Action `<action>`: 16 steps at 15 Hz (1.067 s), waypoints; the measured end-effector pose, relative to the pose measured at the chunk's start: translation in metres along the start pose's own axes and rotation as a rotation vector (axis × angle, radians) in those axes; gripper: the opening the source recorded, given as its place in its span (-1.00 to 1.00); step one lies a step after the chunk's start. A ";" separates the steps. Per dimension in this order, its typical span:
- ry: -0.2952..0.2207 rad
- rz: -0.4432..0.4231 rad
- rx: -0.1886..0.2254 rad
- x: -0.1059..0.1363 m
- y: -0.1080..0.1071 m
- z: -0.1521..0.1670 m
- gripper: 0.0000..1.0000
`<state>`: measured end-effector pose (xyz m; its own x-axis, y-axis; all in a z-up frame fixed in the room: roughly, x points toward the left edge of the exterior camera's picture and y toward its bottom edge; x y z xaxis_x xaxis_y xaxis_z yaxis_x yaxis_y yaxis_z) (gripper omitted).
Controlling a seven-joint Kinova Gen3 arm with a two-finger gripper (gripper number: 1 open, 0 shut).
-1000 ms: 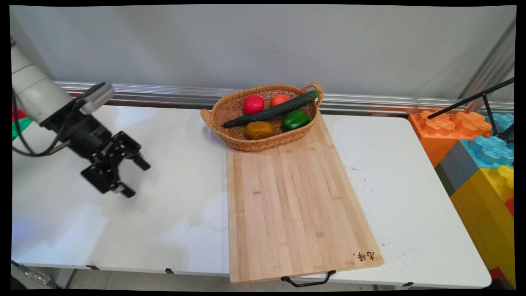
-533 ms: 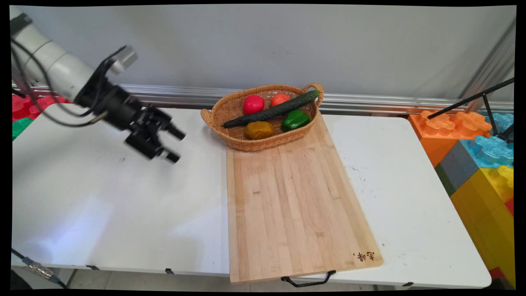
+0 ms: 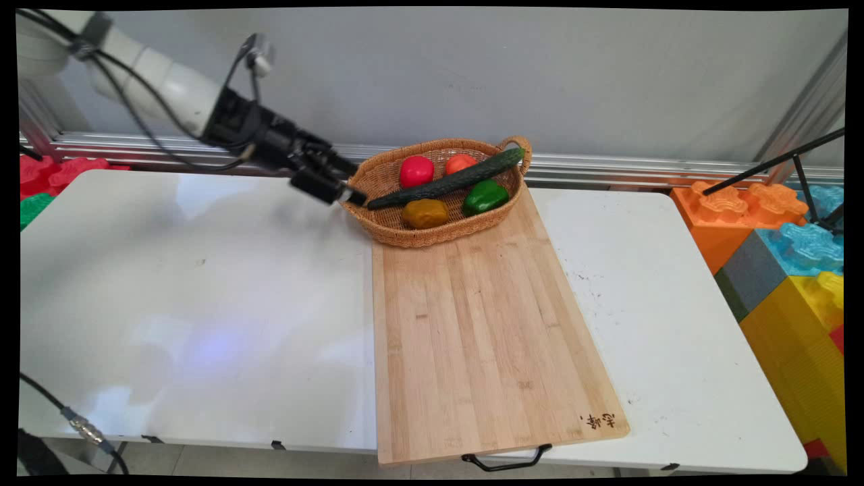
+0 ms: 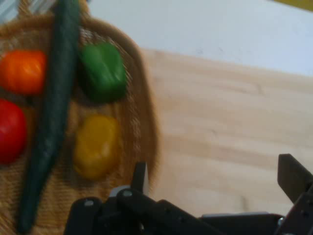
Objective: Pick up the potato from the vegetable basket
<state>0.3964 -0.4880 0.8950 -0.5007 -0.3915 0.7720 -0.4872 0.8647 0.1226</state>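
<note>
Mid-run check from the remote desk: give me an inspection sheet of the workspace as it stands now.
Surface: white table, bamboo cutting board on its right half.
Job's things: oval wicker basket on the board's far end, holding long dark green cucumber, red pepper, orange-red pepper, green pepper, yellow pepper.
Clutter: nothing seen.
Grippers: black two-finger gripper open, empty, at the basket's left end.
Cables: black cables hang from the arm.
Surroundings: grey wall; big coloured toy bricks at right.
</note>
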 end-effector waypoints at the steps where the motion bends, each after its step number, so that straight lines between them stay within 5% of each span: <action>1: 0.010 0.001 0.019 0.005 -0.003 0.008 1.00; 5: 0.004 0.020 0.095 0.027 -0.021 0.048 1.00; 9: -0.086 0.064 0.154 0.044 -0.032 0.083 1.00; 16: -0.234 0.072 0.178 0.048 -0.042 0.129 1.00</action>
<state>0.3003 -0.5838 0.8463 -0.6799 -0.4109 0.6073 -0.5516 0.8324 -0.0543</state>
